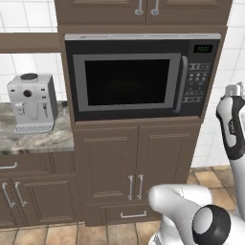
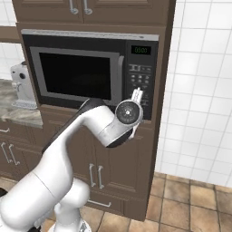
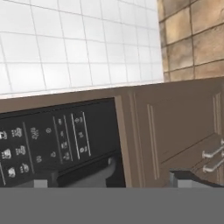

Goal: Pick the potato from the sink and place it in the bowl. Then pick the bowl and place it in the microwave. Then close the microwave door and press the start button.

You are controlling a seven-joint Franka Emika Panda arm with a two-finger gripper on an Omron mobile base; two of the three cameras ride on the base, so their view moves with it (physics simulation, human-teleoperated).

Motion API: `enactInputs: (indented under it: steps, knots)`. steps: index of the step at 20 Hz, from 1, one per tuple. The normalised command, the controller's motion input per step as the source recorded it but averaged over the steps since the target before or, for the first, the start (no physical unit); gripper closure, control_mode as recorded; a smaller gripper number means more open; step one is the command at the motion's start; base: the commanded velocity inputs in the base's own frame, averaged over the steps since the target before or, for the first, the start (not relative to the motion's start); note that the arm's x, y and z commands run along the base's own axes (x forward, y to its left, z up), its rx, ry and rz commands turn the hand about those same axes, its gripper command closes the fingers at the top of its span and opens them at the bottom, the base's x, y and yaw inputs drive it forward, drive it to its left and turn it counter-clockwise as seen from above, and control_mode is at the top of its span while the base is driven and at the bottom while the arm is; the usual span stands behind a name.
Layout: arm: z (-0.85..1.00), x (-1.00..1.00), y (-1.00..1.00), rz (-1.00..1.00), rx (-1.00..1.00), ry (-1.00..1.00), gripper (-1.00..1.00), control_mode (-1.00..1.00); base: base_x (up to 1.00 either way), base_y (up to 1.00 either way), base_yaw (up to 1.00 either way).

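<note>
The microwave [image 1: 127,79] is built into the brown cabinet column. Its door [image 1: 127,82] is shut, with the curved silver handle [image 1: 182,83] next to the black keypad [image 1: 196,81] and the green display [image 1: 203,48]. In the right base view my gripper [image 2: 137,95] hovers just in front of the lower keypad [image 2: 139,79]. The hand view is rolled sideways and looks at the keypad [image 3: 48,144] from close up. The gripper [image 3: 114,181] is open and empty, its fingertips [image 3: 41,183] far apart. The potato, the bowl and the sink are out of view.
A silver coffee machine [image 1: 31,103] stands on the marble counter [image 1: 38,139] to the left. Wooden cabinet doors [image 1: 136,167] with bar handles sit below the microwave. A white tiled wall [image 2: 199,90] runs to the right of the column, above a tan tiled floor [image 2: 195,199].
</note>
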Motion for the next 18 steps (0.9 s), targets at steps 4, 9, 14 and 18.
enactInputs:
  steps: [4, 9, 14, 18]
  knots:
    - [-0.23, 0.02, 0.08, 0.0, 0.0, -0.38, -1.0, -1.0, 0.0, 0.0, 0.0]
    - [-0.01, 0.32, 0.06, 0.0, 0.0, -0.22, 1.0, -1.0, 0.0, 0.0, 0.0]
    - [0.07, 0.28, 0.0, 0.0, 0.0, -0.11, 1.0, -1.0, 0.0, 0.0, 0.0]
    - [0.03, 0.17, -0.03, 0.0, 0.02, -0.07, 1.0, -1.0, 0.0, 0.0, 0.0]
